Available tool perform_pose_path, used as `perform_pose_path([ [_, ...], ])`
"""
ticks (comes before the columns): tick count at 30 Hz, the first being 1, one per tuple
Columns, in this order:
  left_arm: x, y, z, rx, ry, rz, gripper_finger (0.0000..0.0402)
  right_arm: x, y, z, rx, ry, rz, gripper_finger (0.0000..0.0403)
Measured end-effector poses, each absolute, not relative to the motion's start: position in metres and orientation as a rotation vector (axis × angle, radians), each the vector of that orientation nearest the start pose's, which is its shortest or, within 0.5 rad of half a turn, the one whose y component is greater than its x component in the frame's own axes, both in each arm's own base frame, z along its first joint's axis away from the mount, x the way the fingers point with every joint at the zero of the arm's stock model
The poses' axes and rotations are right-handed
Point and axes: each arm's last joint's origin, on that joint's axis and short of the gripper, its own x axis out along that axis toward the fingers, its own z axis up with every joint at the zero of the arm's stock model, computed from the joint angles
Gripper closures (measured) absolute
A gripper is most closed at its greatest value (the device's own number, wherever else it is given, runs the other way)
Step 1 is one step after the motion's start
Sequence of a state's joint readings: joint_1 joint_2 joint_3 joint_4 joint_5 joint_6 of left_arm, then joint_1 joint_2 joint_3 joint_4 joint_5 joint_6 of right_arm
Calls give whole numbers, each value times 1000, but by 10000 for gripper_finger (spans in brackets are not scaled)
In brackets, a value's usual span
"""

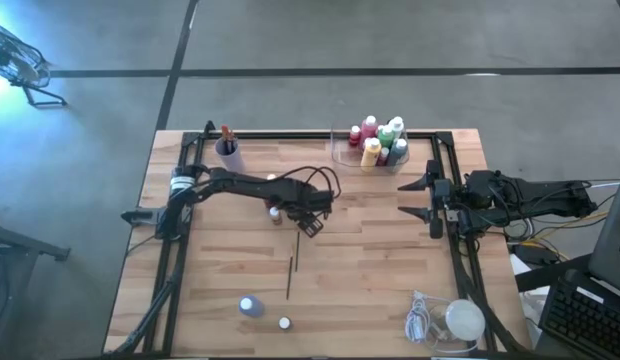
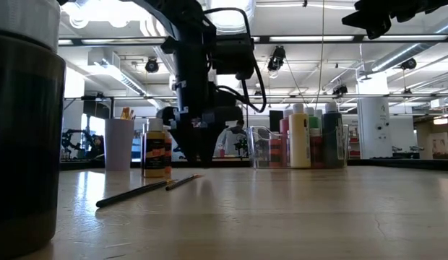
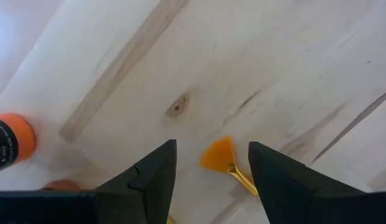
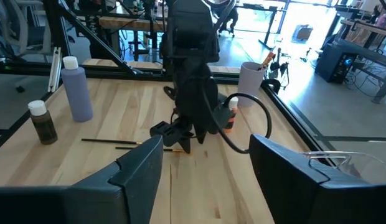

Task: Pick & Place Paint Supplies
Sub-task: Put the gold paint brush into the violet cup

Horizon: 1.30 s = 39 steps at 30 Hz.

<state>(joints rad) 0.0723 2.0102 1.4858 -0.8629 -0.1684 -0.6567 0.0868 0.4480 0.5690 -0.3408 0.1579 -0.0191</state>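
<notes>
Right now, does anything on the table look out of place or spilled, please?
Nothing is spilled. Two paintbrushes lie loose mid-table, and a purple bottle and a brown bottle stand apart from the clear tray of bottles.

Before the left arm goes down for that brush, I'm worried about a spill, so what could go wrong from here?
1. The left pincer hangs open over the brush with only its orange bristle end between the fingers; a grab there could bend the bristles or slip off.
2. The orange bottle stands close by; a sideways move may tip it.
3. A second brush lies alongside and could get nudged or rolled.
</notes>
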Motion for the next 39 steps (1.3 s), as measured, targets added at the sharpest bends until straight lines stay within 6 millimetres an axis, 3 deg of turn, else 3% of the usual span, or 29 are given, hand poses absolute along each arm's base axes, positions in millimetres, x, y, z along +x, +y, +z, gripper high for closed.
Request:
perform_pose_path([
  [11,386,31,161,-494,1260,635,197,112,5,286,-46,220,-69,134],
  [20,385,30,158,-521,1262,631,203,112,5,286,-46,220,-69,113],
  [39,389,26,159,-487,1247,561,361,112,5,286,-46,219,-69,52],
])
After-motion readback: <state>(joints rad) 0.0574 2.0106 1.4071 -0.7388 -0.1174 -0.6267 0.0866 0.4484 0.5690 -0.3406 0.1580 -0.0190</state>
